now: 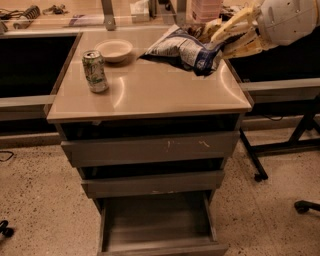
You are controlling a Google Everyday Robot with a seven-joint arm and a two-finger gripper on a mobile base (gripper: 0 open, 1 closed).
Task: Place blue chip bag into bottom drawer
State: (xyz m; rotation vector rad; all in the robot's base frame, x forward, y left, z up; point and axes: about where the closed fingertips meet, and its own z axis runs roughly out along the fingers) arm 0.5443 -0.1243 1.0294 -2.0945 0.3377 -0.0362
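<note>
The blue chip bag (182, 49), dark blue foil with white patches, hangs tilted just above the back right of the cabinet top (150, 92). My gripper (222, 39) comes in from the upper right and its cream fingers (235, 22) are shut on the bag's right end. The bottom drawer (157, 225) is pulled out at the foot of the cabinet, and its shallow grey tray holds nothing.
A green can (95, 71) and a white bowl (114, 50) stand on the left of the top. Two scuffed grey drawers (150, 148) are slightly open above the bottom one. A pink container (205, 9) stands behind. A black table leg (252, 160) and a caster (305, 206) are on the floor at right.
</note>
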